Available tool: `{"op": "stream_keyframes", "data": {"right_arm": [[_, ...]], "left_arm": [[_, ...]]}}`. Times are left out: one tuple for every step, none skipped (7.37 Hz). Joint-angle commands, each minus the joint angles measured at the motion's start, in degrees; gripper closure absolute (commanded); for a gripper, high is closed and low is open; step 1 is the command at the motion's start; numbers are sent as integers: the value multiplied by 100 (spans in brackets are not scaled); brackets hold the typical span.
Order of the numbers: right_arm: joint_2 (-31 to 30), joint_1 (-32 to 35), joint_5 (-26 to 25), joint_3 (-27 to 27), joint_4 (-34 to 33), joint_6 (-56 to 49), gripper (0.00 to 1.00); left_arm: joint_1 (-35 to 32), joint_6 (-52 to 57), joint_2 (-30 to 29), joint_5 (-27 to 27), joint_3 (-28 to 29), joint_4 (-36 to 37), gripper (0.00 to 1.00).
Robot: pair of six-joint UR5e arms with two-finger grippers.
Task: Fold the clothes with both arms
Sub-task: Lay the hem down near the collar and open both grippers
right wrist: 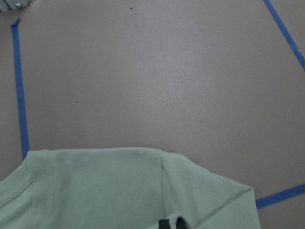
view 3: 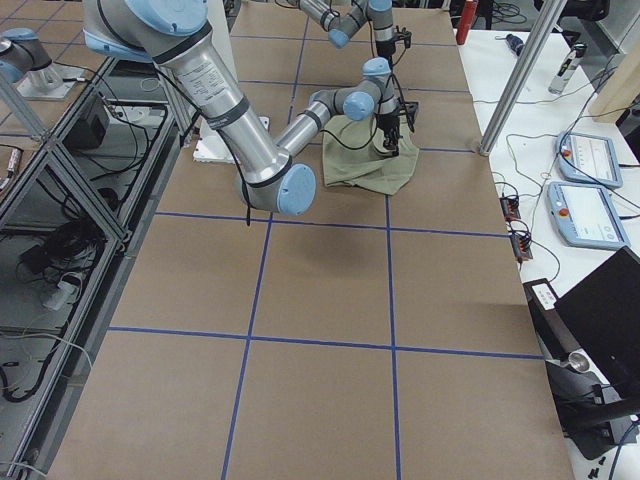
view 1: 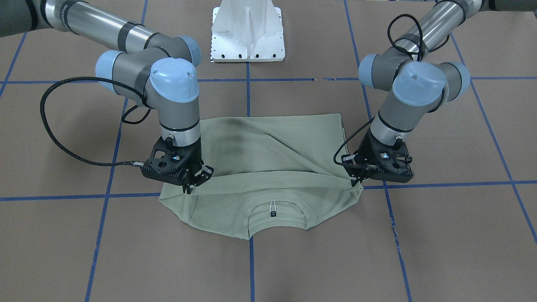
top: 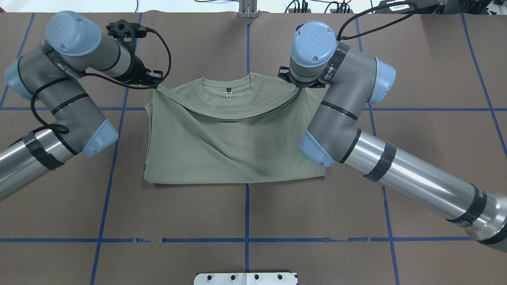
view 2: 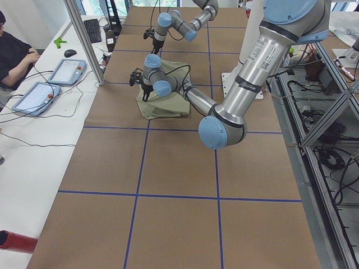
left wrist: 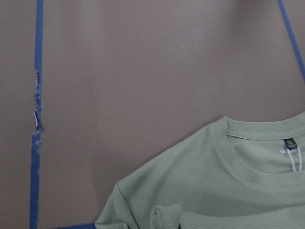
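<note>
Facing the robot: pinching the shirt (view 1: 268, 142) mid-bench (view 1: 440, 235), right pincer (view 1: 189, 183) and left pincer (view 1: 355, 180) each clamping shut on one end of the folded-over edge, letting it sag just short of the collar (view 1: 289, 221). From overhead: holding that edge in a shallow sag across the chest, collar lying flat on the far side. Side views: showing the shirt too small for judging grips. Wrist views: looking down on shoulders and collar, catching a pinch of cloth at the bottom.
</note>
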Motion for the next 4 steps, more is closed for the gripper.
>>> {"op": "stream_keyframes", "data": {"right_arm": [[246, 236, 97, -701, 220, -188, 100], [238, 324, 97, -755, 256, -284, 100], [247, 334, 97, -860, 282, -328, 100], [247, 334, 97, -966, 422, -328, 100]], "left_arm": [[17, 27, -144, 182, 820, -634, 100], [8, 36, -136, 182, 813, -634, 100], [0, 88, -127, 182, 804, -626, 100], [-1, 89, -127, 182, 804, -625, 100]]}}
